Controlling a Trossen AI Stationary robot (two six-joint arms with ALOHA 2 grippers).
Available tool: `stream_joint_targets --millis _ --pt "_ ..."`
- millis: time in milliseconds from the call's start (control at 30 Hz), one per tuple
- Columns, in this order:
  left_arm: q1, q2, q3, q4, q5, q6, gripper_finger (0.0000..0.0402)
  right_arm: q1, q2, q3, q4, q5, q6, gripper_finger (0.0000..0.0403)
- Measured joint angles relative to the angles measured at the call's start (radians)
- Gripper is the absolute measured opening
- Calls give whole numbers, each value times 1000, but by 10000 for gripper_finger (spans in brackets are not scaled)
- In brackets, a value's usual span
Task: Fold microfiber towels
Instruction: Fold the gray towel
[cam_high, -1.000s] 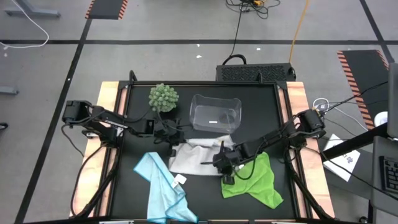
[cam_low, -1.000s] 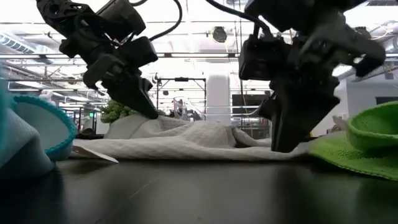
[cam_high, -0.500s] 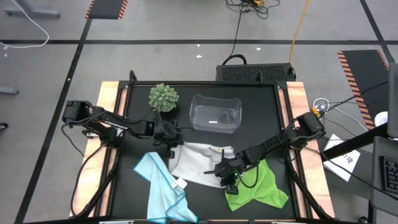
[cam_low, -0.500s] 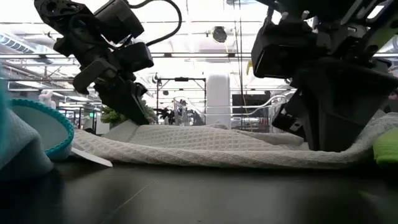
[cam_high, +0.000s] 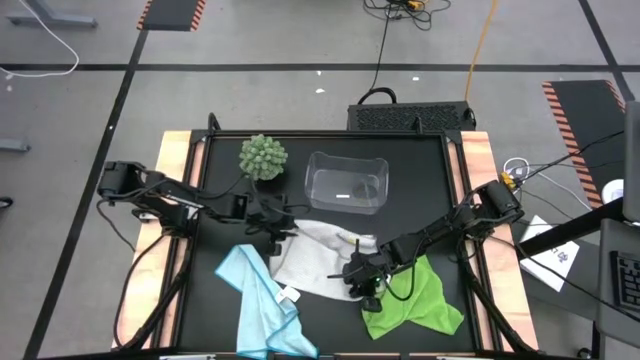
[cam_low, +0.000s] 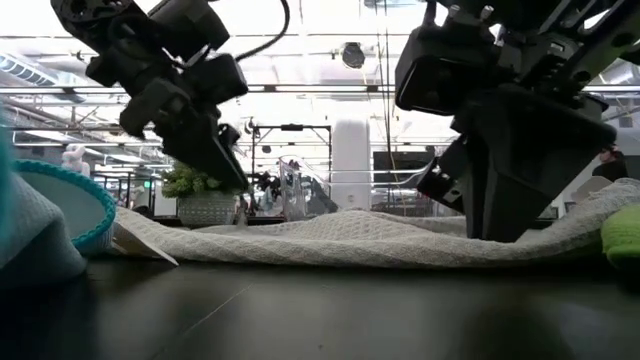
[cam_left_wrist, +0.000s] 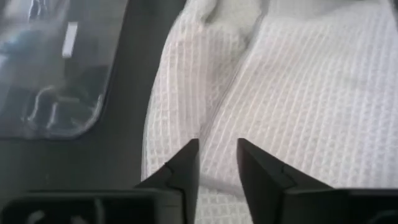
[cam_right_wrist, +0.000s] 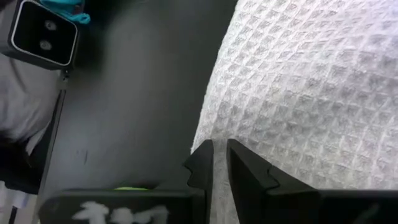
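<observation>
A white waffle-weave towel (cam_high: 315, 255) lies spread in the middle of the black table. My left gripper (cam_left_wrist: 217, 163) stands open just above its far left corner (cam_high: 290, 235), touching nothing. My right gripper (cam_high: 362, 287) is shut on the towel's near right edge. A light blue towel (cam_high: 262, 298) with a small white tag lies crumpled at the near left. A lime green towel (cam_high: 415, 300) lies at the near right, partly under my right arm. My right gripper pinches the white towel's near right edge (cam_right_wrist: 208, 134) between its two fingers. It comes slanting down from the table's right. The pinched edge is raised a little (cam_low: 470, 225), while the rest of the towel lies on the table, mostly flat.
A clear plastic bin (cam_high: 346, 183) stands at the far middle, with a round green spiky plant (cam_high: 263, 157) to its left. A small grey camera box (cam_right_wrist: 43, 34) sits near the table's front edge. Wooden rails (cam_high: 172, 200) run along both sides.
My left gripper has opened and let go of the white towel's far left corner, which has dropped flat. My right gripper has moved toward the near edge, still shut on the towel, drawing it out flatter.
</observation>
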Motion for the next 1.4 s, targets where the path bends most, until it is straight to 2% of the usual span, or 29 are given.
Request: stream_joint_targets --millis 133,267,467,600,900,967,1200,1400 --pt "-7 -47 0 -22 42 -15 151 -6 -1 0 6 1 -16 38" --pt "-39 -68 0 -57 94 -97 170 -9 -22 0 16 10 -40 38" --pt "-104 -67 -41 -54 34 -148 175 -22 -109 1 33 137 -160 38" --pt "-115 -67 -114 54 9 -196 175 -83 -146 2 30 207 -217 41" --pt "-126 -67 -238 214 0 -245 175 -283 -148 2 -160 119 -165 101" --pt "-130 -67 -249 213 -16 -250 175 -307 -148 2 -172 58 -151 112" --pt "-110 -59 -282 214 -61 -240 175 -319 -147 2 -111 -63 -120 120" --pt "-87 -59 -290 208 -65 -233 175 -315 -120 2 -80 -84 -88 119"
